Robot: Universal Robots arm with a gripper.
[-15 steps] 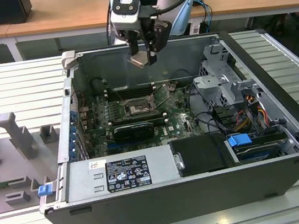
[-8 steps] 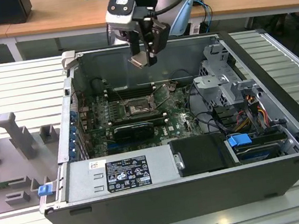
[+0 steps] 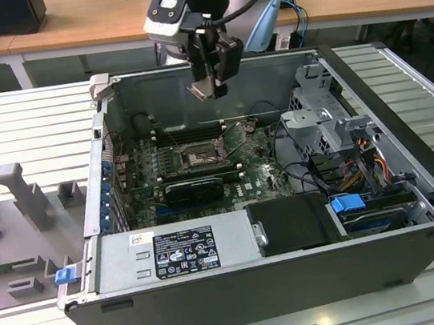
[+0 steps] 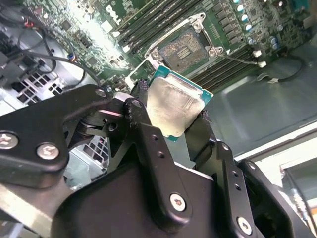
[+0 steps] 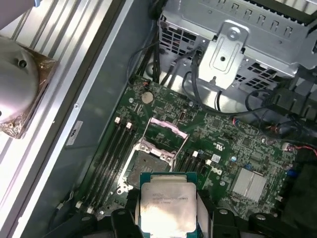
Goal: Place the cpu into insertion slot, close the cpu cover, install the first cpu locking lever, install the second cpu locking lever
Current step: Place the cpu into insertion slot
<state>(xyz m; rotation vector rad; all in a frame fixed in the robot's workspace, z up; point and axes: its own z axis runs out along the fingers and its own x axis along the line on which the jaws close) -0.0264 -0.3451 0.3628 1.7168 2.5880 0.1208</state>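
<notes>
My gripper [image 3: 208,89] hangs above the open computer case, over the back of the motherboard. It is shut on the cpu [image 4: 173,106], a small square chip with a silvery top and a green edge, also in the first wrist view [image 5: 166,203]. Black fingers [image 4: 148,144] clamp two opposite edges of it. The insertion slot [image 5: 148,166] lies below on the green board with its dark centre exposed; it also shows in the second wrist view [image 4: 185,47] and the exterior view [image 3: 198,159]. The cpu cover [image 5: 168,128] stands raised at the slot's side toward the drive cage. A thin lever wire [image 4: 237,58] sticks out beside the slot.
Long black memory slots [image 5: 111,153] flank the socket. A black ribbed block [image 3: 194,188] sits in front of it. The power supply [image 3: 173,253] fills the case front, and a drive cage [image 3: 333,126] with cables is at the exterior view's right. Grey fixtures [image 3: 23,194] stand on the table outside.
</notes>
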